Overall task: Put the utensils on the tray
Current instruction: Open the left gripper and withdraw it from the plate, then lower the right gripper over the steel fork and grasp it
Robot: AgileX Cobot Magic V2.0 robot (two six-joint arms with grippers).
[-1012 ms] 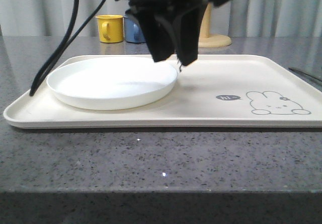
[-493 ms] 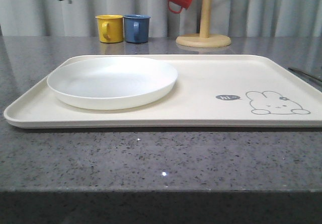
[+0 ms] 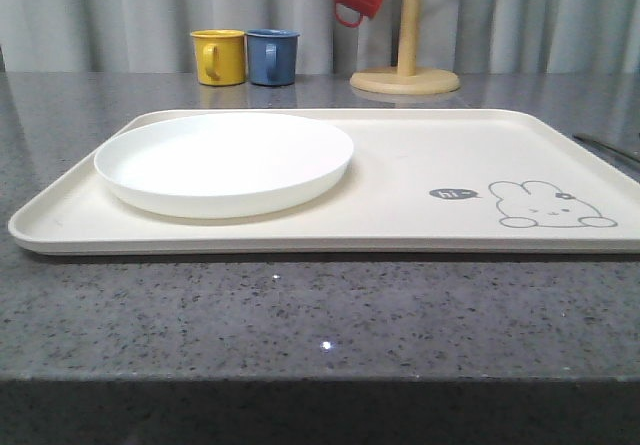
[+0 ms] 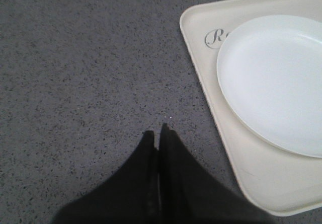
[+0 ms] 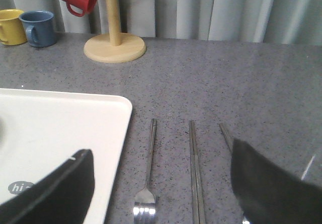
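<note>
Plate (image 3: 224, 161) sits flat on the left half of the tray (image 3: 420, 227), inside the rim, next to the "Rabbit" script corner in the left wrist view. Right half of the tray, by the rabbit drawing, is bare; my read is that's the room left for the cutlery.

Left hand (image 4: 158, 136): fingers pressed together, holding nothing, over bare worktop (image 4: 85, 73) just off the tray's corner. Plate is beside it, not under it. Still moving, clear of the tray, so its part is probably done.

Right hand (image 5: 161, 183): fingers spread wide, nothing between them. Fork (image 5: 147, 173), chopsticks (image 5: 195, 168) and what I take to be the spoon (image 5: 226, 136) lie side by side on the worktop just right of the tray's edge, handles pointing toward the mug stand (image 5: 113, 43). The fork's tines point toward the hand, and it falls inside the finger gap, nearest the tray. The chopsticks are also within the gap. The spoon is mostly hidden behind the right finger, so I can't tell its bowl end.

Judgement: one of four items placed. Fork is the natural next pick. Thin flat metal on stone means a low grip and slip risk.

Yellow and blue mugs (image 3: 245, 56) and the red one on the stand are well behind, not relevant.
</note>
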